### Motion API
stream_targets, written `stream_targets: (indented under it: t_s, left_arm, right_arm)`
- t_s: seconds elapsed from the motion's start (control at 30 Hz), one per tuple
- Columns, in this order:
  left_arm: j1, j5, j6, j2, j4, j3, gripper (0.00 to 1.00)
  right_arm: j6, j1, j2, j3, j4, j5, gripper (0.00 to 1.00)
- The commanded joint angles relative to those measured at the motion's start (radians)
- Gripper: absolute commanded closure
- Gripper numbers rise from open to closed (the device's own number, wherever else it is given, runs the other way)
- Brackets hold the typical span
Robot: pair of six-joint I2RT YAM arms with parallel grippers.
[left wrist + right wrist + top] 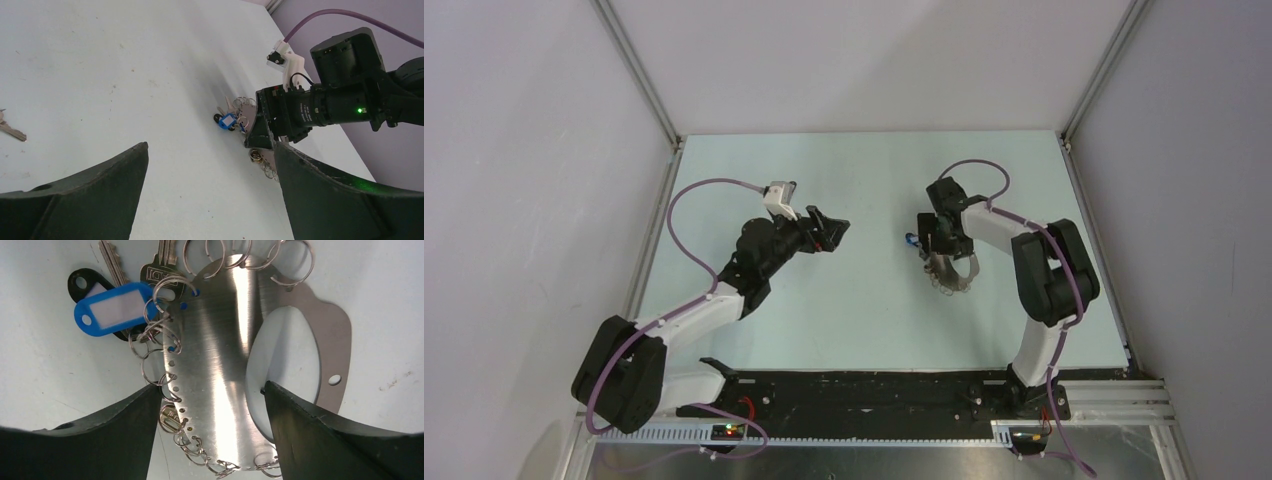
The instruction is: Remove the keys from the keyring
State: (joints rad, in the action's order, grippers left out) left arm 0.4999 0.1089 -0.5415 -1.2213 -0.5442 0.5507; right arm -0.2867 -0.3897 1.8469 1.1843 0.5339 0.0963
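The keyring (220, 340) is a bowed, brushed-steel plate with an oval opening and holes along its edge, fringed with small split rings. Two silver keys (160, 265), a blue tag (112, 307) and a black tag (82, 280) hang at its far left corner. My right gripper (212, 405) is closing across the plate's band, one finger on the ringed outer edge and the other inside the opening. From above, the keyring (951, 270) lies under the right gripper (939, 238). My left gripper (829, 232) is open and empty, above the table left of the keyring (260, 157).
A single loose silver key (10, 129) lies on the table at the left edge of the left wrist view. The pale table (854, 320) is bounded by grey walls and aluminium frame posts (639, 70). The arm bases sit on a black rail (874, 395).
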Motion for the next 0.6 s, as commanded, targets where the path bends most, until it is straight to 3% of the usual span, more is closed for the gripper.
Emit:
stream_targets:
  t_s: [0.0, 0.07, 0.17, 0.3, 0.57]
  left_arm:
    - [0.002, 0.001, 0.009, 0.02, -0.036, 0.015, 0.02]
    - [0.002, 0.004, 0.009, 0.019, -0.036, 0.016, 0.02]
    - [0.002, 0.005, 0.009, 0.019, -0.036, 0.017, 0.02]
    - [0.002, 0.007, 0.016, 0.018, -0.037, 0.017, 0.04]
    - [0.002, 0.018, 0.027, 0.022, -0.037, 0.018, 0.07]
  right_arm:
    - [0.005, -0.019, 0.043, 0.024, 0.032, -0.008, 0.23]
    - [0.008, -0.035, 0.057, 0.025, 0.042, 0.032, 0.31]
    - [0.01, -0.048, 0.062, 0.025, 0.056, 0.088, 0.53]
    - [0.021, -0.069, 0.016, 0.023, 0.055, 0.15, 0.67]
    - [0.111, -0.198, -0.175, 0.021, 0.009, 0.386, 0.7]
